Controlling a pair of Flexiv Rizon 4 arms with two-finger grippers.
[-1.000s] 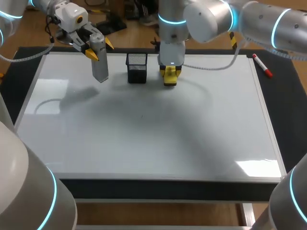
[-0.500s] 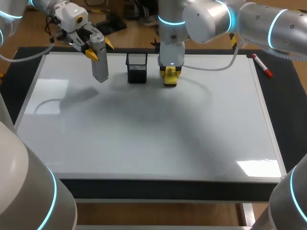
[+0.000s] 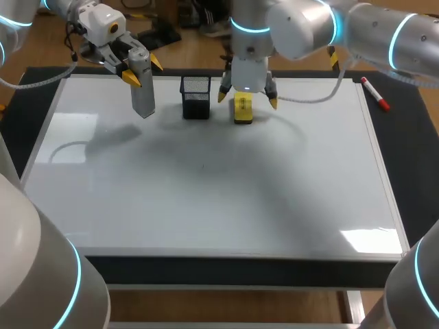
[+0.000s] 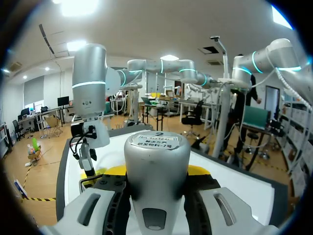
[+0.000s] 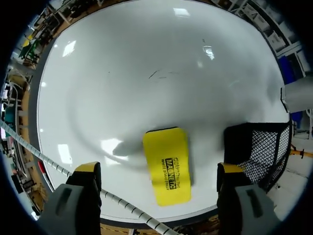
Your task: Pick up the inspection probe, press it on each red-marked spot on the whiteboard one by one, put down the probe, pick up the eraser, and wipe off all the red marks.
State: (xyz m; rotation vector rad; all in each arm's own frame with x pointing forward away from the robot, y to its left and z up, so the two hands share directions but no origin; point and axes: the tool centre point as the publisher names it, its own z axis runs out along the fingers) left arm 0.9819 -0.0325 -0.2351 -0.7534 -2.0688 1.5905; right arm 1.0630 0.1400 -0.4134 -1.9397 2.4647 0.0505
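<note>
Colours, tabletop
White glossy whiteboard (image 3: 206, 205); yellow block eraser (image 3: 243, 108), black lettering; black wire-mesh cup (image 3: 195, 96); grey cylindrical metal probe (image 3: 142, 86); red marker pen (image 3: 375, 94).

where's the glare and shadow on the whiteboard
Head view: glare patch at the near right corner of the whiteboard, soft shadows across its far half. Right wrist view: fisheye curves the board's edge, glints beside the eraser, shadow around it.

Both the left arm (image 3: 62, 8) and right arm (image 3: 384, 31) are smooth silver-grey cylinders ringed with glowing cyan bands. Behind the yellow-tipped right fingers (image 3: 272, 103) trails a white coiled cable (image 3: 309, 97); the left wrist housing (image 3: 103, 24) carries perhaps an orange button.
</note>
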